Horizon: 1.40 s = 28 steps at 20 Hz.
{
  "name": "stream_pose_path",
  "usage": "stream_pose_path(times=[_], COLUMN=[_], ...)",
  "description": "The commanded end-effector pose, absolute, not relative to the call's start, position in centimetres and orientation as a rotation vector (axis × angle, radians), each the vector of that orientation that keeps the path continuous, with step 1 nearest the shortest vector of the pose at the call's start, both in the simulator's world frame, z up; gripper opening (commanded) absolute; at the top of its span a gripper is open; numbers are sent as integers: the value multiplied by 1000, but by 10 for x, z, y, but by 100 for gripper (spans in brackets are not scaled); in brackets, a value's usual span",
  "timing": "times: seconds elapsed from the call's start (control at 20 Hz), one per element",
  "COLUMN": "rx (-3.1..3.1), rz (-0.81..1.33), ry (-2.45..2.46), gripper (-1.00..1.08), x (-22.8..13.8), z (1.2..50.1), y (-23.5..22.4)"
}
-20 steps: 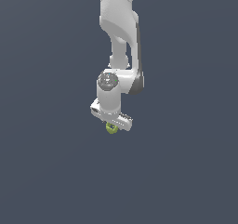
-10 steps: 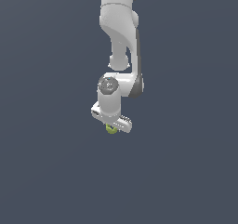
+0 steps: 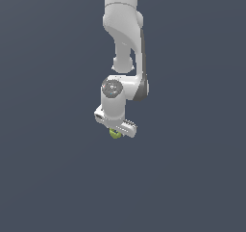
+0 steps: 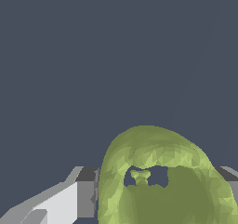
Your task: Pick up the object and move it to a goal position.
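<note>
One small yellow-green object (image 3: 115, 134) sits between the fingers of the gripper (image 3: 115, 133). In the exterior view only a sliver of it shows, peeking out under the white hand body at about six o'clock from the round wrist joint (image 3: 112, 88). In the wrist view the object (image 4: 158, 172) is far plainer: a lumpy, rounded arch of faceted green with a dark hollow through its middle and a small nub inside that hollow.

On either side of the object, in the wrist view, a finger (image 4: 86, 190) with a dark pad stands against the green surface, one at its nine o'clock flank and the other just showing at its three o'clock flank. The fingers are drawn in against the object and pinch it between them; no gap shows between pad and green on the nearer side.

Outward from there, the exterior view shows the white arm (image 3: 125, 29) coming down from twelve o'clock, bending at an elbow-like link and ending in the wrist joint, with the hand hanging below it and tilted a little, its lower edge sloping toward four o'clock. Everything around the arm is a plain dark grey-blue ground (image 3: 48, 178); whether the object touches it cannot be told.
</note>
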<state>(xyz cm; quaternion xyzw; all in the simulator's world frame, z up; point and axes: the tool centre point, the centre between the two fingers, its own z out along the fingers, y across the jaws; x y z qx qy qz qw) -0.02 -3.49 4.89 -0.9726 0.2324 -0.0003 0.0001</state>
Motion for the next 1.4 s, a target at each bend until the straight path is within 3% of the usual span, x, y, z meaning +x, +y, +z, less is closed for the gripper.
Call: stream_pose_path(times=[0.0, 0.45, 1.35], rx=[-3055, -3056, -3057], rz=[-2, -2, -2], ry=[729, 730, 731], gripper=[-100, -100, -100], x=[0, 1, 10], z=[53, 99, 266], y=[-32, 9, 154])
